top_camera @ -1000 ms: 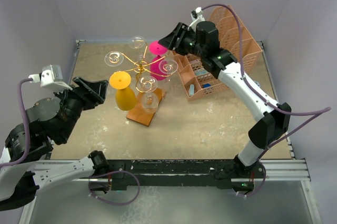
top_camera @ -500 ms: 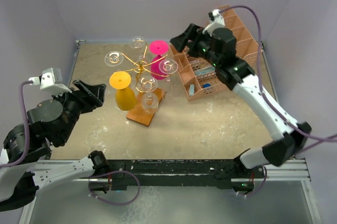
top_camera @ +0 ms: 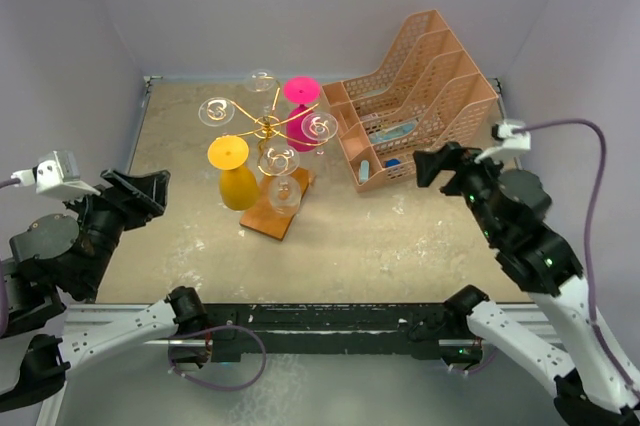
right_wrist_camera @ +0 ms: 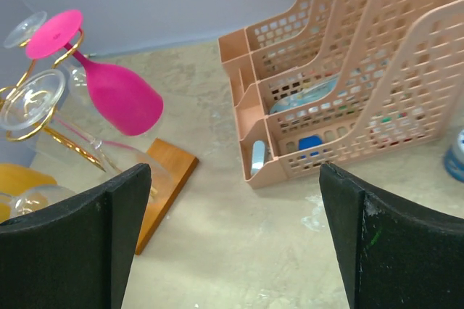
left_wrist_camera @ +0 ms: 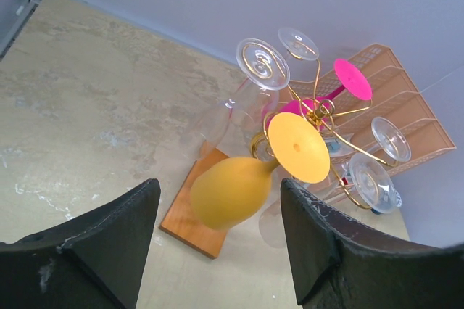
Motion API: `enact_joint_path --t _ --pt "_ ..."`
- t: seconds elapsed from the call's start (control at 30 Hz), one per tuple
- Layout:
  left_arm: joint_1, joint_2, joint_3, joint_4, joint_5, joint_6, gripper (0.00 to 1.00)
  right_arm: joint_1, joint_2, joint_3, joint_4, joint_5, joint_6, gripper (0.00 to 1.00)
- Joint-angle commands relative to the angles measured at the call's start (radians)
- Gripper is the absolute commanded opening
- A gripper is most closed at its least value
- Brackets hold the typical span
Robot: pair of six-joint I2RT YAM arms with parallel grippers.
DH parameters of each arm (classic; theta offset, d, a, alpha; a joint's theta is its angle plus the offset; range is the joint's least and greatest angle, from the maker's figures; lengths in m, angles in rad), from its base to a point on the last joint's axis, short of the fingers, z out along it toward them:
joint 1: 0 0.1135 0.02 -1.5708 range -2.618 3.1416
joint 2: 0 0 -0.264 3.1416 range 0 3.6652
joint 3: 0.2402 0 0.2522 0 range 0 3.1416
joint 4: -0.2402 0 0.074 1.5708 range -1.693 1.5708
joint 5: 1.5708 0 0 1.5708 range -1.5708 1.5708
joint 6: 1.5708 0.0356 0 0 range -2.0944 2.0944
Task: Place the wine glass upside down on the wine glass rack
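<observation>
We are looking at the wine glass rack (top_camera: 267, 129), which is standing on the desk (top_camera: 400, 236) left of centre, with its brown base angling toward the near side. A pink wine glass (top_camera: 300, 92) is hanging upside down from the rack's far arm, foot uppermost. Whether the foot is sitting fully in the scroll we cannot quite tell from these views. A yellow wine glass (top_camera: 238, 186) is hanging bowl-down on the near-left arm, and several clear glasses (top_camera: 217, 111) are filling the other arms. The left tool (top_camera: 140, 189) is hovering well apart from the rack at the left, its jaws spread wide and gripping nothing. The right tool (top_camera: 440, 164) is hanging near the peach file organiser (top_camera: 420, 96), jaws gaping wide and likewise empty.
</observation>
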Motion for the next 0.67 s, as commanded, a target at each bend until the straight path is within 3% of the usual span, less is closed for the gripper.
enact_joint_path --t 0.0,0.2,0.63 --pt "0.001 -0.011 0.031 0.005 -0.004 0.069 0.65 -0.003 -0.143 0.064 -0.110 0.073 -0.082 1.00" --pt "0.001 -0.016 0.094 0.006 0.032 0.144 0.66 -0.003 -0.248 0.122 -0.125 0.067 -0.120 1.00" --pt "0.086 -0.010 0.183 0.019 0.082 0.232 0.69 -0.003 -0.242 0.166 -0.114 0.032 -0.117 1.00"
